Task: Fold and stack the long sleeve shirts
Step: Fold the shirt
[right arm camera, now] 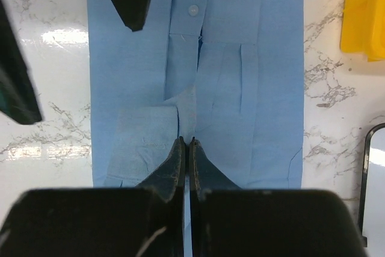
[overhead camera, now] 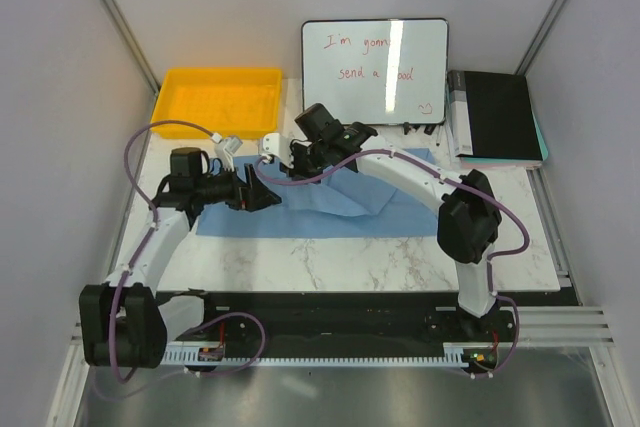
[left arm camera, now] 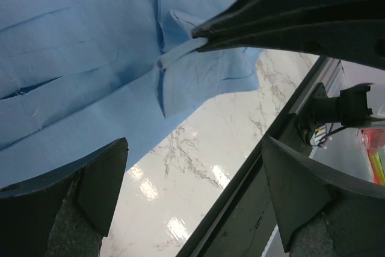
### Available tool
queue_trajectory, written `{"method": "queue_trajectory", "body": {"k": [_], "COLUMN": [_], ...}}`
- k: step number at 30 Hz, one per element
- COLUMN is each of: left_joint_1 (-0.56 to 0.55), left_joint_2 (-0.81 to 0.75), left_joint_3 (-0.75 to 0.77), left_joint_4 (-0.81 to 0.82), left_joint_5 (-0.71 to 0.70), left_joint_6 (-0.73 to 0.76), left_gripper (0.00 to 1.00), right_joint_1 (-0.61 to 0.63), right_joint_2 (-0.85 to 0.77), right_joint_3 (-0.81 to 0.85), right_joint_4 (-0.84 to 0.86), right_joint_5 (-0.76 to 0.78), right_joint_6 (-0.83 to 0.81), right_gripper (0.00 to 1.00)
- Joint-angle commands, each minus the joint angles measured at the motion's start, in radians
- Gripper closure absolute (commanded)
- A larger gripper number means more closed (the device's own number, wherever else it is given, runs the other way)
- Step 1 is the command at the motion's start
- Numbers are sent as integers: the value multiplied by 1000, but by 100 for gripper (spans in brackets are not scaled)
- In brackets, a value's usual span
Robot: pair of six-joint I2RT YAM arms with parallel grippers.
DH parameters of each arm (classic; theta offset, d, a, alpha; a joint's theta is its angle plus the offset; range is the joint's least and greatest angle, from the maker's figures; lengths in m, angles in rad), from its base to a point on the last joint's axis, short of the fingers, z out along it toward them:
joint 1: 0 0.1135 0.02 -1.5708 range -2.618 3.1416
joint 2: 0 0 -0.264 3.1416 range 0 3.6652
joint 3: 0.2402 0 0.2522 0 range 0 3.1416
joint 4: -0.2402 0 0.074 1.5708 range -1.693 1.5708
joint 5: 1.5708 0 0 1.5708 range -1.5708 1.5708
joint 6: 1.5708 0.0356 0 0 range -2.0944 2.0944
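The light blue long sleeve shirt (overhead camera: 330, 212) lies flat on the marble table, folded into a long strip, with its sleeves laid over the body. It also shows in the left wrist view (left arm camera: 78, 58) and the right wrist view (right arm camera: 264, 88). My right gripper (overhead camera: 283, 162) is over the strip's left part. Its jaws (right arm camera: 185, 141) are shut on a thin fold of sleeve cloth and lift it slightly. My left gripper (overhead camera: 262, 192) hovers just beside it, open and empty (left arm camera: 195, 191), above the shirt's near edge.
A yellow plastic tray (overhead camera: 220, 99) stands at the back left. A whiteboard (overhead camera: 375, 69) leans at the back, with a black book (overhead camera: 495, 117) to its right. A black rail (overhead camera: 330, 312) runs along the table's near edge.
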Motion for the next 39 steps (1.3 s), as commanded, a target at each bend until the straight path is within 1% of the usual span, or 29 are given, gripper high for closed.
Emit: {"method": "queue_trajectory", "body": {"k": [1, 6, 8, 10, 11, 12, 16, 17, 18, 20, 21, 26, 28, 29, 30, 32, 33, 34, 35, 36, 37, 38, 39], "left_joint_1": [-29, -72, -86, -95, -107, -116, -144, -144, -144, -146, -144, -146, -146, -146, -147, -149, -155, -181, -196, -210, -233, -242, -251], "left_joint_2": [76, 154, 191, 211, 217, 220, 238, 243, 248, 268, 274, 280, 275, 272, 265, 240, 232, 235, 243, 258, 290, 309, 326], "left_joint_3": [-11, 4, 6, 3, -2, -2, -6, -14, -17, -23, -23, -26, -22, -17, -13, 4, 18, 46, 125, 167, 205, 274, 308], "left_joint_4": [144, 223, 270, 303, 369, 381, 428, 448, 491, 523, 548, 609, 614, 616, 614, 602, 584, 541, 414, 372, 326, 260, 229], "left_joint_5": [-63, -99, -91, -52, -38, -35, -27, -21, -13, 4, 8, 30, 47, 56, 67, 65, 56, 26, 12, 2, -11, -22, -24], "left_joint_6": [-103, -132, -166, -196, -228, -241, -284, -313, -328, -379, -393, -447, -459, -462, -468, -486, -483, -424, -378, -341, -285, -264, -247], "left_gripper": [1, 1, 2, 7, 9, 12, 17, 19, 25, 30, 35, 40, 56, 65, 85, 98, 98, 98, 98, 98, 98, 98, 98], "right_joint_1": [-3, -10, -10, -15, -18, -20, -38, -40, -41, -44, -44, -49, -53, -55, -59, -87, -102, -143, -167, -193, -246, -276, -303], "right_joint_2": [-6, -33, -41, -52, -55, -63, -86, -92, -102, -112, -116, -127, -130, -130, -130, -139, -144, -147, -155, -158, -161, -168, -168], "right_joint_3": [48, 49, 54, 54, 54, 54, 46, 43, 43, 44, 43, 38, 28, 25, 22, 11, 8, 5, 5, 3, 0, -3, -8], "right_joint_4": [14, 23, 27, 33, 37, 41, 75, 81, 84, 84, 84, 83, 83, 83, 83, 89, 92, 90, 92, 84, 80, 72, 51], "right_joint_5": [-4, -15, -16, -22, -22, -27, -51, -56, -65, -93, -100, -130, -130, -116, -110, -107, -108, -114, -123, -136, -142, -148, -159], "right_joint_6": [33, 48, 53, 61, 67, 74, 100, 104, 107, 113, 116, 116, 111, 114, 119, 154, 172, 206, 223, 240, 255, 271, 275], "right_gripper": [100, 100, 100, 99, 99, 99, 97, 97, 97, 96, 96, 96, 96, 94, 77, 47, 36, 35, 33, 28, 25, 21, 17]}}
